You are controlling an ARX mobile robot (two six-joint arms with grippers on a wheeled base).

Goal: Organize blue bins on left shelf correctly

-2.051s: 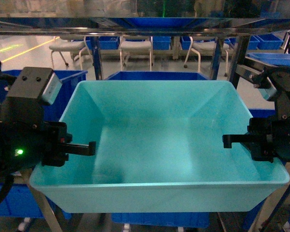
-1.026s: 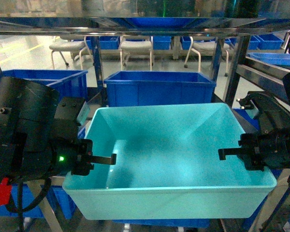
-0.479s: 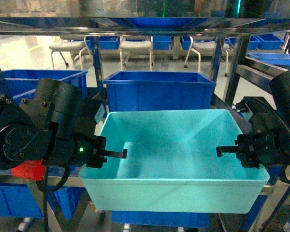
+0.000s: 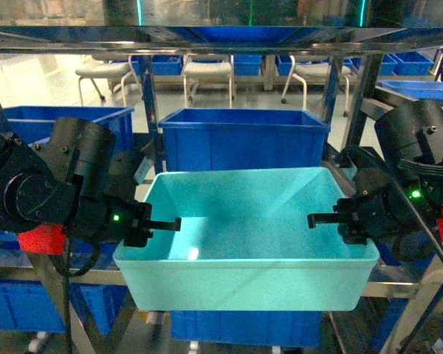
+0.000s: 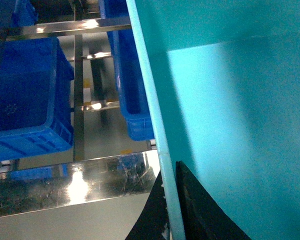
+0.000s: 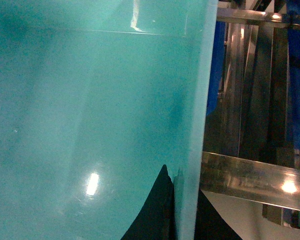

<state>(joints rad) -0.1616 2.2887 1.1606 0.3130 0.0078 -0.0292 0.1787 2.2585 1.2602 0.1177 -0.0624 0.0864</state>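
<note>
1. The aqua bin [image 4: 244, 243] is showing smooth glossy walls (empty inside), sitting at frame centre.
2. The left gripper [image 4: 156, 223] and right gripper [image 4: 326, 218] are each clamping a side wall.

Two matte-black arms, bulky rounded joint housings.
Left arm [image 4: 52, 184]: fat cylindrical black casings, small green LED lit near the wrist, red block on its underside, black cable looping below. Right arm [image 4: 410, 184]: same black housings, green LED on the wrist section, red patch at the far edge, black cable running down. Both end in thin flat black fingers [image 4: 162, 223]; wrist views show them as dark tapered blades.
</note>
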